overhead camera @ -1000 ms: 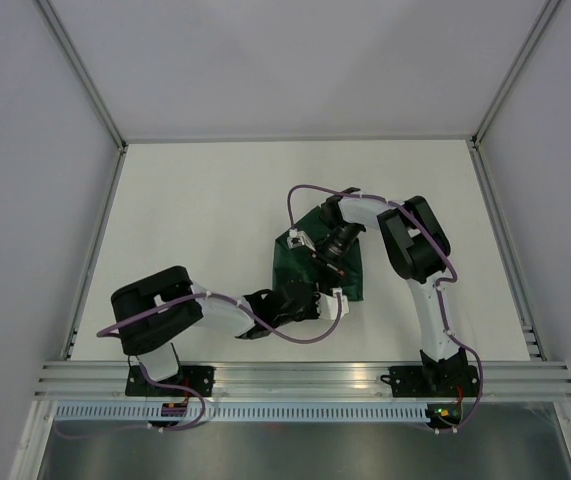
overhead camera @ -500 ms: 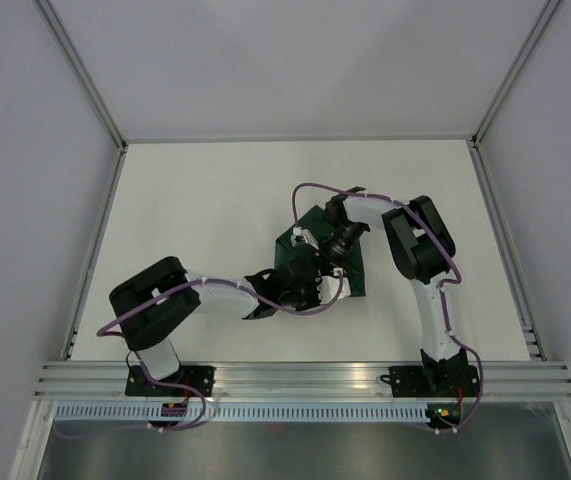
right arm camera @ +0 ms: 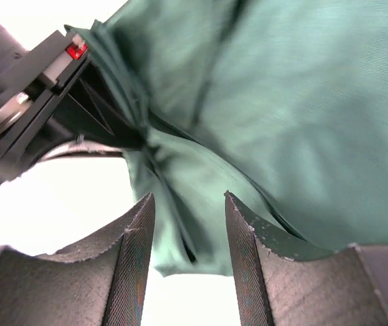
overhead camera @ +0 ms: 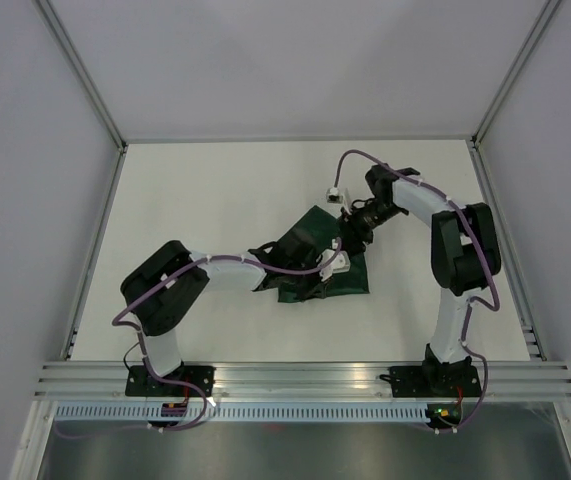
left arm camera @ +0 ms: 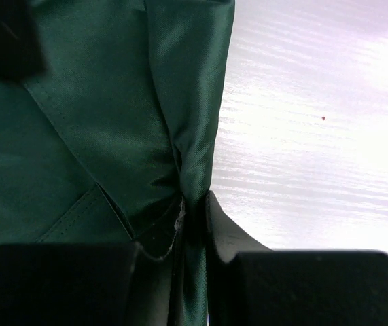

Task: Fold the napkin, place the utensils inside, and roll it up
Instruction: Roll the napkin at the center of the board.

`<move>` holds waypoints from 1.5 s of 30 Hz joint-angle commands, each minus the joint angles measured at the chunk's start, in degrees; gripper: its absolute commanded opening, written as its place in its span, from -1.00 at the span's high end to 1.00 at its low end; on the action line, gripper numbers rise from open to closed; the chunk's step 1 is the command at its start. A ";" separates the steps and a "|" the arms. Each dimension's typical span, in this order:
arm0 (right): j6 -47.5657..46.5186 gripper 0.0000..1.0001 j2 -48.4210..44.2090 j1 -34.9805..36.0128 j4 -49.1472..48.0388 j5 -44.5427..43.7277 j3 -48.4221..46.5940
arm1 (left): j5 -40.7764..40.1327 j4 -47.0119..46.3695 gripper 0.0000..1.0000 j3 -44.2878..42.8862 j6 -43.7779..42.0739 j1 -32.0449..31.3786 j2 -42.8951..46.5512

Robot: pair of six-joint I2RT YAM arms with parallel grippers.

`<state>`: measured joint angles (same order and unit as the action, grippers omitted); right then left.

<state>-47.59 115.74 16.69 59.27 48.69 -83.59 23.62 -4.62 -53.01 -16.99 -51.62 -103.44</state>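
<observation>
The dark green napkin (overhead camera: 353,278) lies rumpled and partly folded near the middle of the white table. No utensils are in view. My left gripper (overhead camera: 327,262) reaches over the napkin from the left. In the left wrist view it (left arm camera: 195,217) is shut on a bunched fold of the napkin (left arm camera: 98,102) at the cloth's right edge. My right gripper (overhead camera: 350,238) is at the napkin's far right side. In the right wrist view it (right arm camera: 185,231) is open, with a loose corner of the napkin (right arm camera: 302,102) lying beyond its fingers.
The white table (overhead camera: 215,200) is framed by metal rails and grey walls at the left, right and back. The left arm's black body with a red light (right arm camera: 37,81) shows close by in the right wrist view. Purple cables loop along both arms.
My right arm has swung up and to the right, off the napkin's middle. My left gripper has turned almost in place, and the napkin has shifted and bunched.
</observation>
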 commanded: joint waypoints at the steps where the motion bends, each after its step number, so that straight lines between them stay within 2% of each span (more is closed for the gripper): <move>1: 1.98 -0.04 -4.81 -4.55 -3.89 4.74 0.80 | 7.23 12.08 0.95 -3.40 4.77 1.07 -4.13; 6: 1.54 -0.04 -12.80 -10.18 -9.75 4.40 7.81 | 11.97 20.78 0.95 -10.69 7.23 3.89 -9.49; 9: 1.62 -0.08 -24.11 -10.54 -17.14 1.07 16.51 | 16.88 24.29 0.95 -13.77 9.34 5.64 -11.87; 10: 1.54 -0.10 -26.25 -10.62 -19.17 -0.25 20.97 | 17.77 25.35 0.95 -15.61 9.70 6.61 -12.66; 14: -1.44 -0.18 -34.69 -10.01 -24.89 -2.36 29.00 | 21.29 29.58 0.95 -19.49 10.75 8.02 -16.35; 18: -1.28 -0.20 -42.42 -4.40 -31.21 -9.12 36.64 | 24.46 33.09 0.95 -22.74 11.98 9.25 -20.22; 21: 0.48 -0.27 -46.64 5.17 -39.47 -19.83 43.94 | 25.86 34.15 0.95 -24.50 12.51 9.87 -21.97; 22: 0.66 -0.28 -46.92 10.33 -41.14 -21.95 46.82 | 26.30 34.59 0.95 -25.29 12.77 10.22 -22.59; 25: 1.36 -0.28 -46.75 18.00 -48.52 -29.51 50.62 | 27.00 36.08 0.95 -26.79 13.13 10.66 -24.26; 28: 1.54 -0.29 -45.52 21.88 -52.22 -34.00 52.12 | 27.45 36.88 0.95 -27.84 13.30 10.92 -25.40; 40: -0.04 -0.25 -38.58 29.28 -54.61 -39.11 51.95 | 28.59 37.93 0.95 -28.99 12.95 11.36 -26.38; 42: -0.48 -0.20 -37.00 29.54 -54.43 -39.63 51.86 | 28.85 38.20 0.95 -28.99 12.78 11.71 -26.38; 45: -0.83 -0.01 -35.15 29.72 -54.08 -40.33 51.60 | 29.12 38.28 0.95 -29.08 12.16 11.80 -26.11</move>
<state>-47.53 78.46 46.13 4.54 11.16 -31.64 57.23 30.39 -82.15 -4.25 -40.25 -127.15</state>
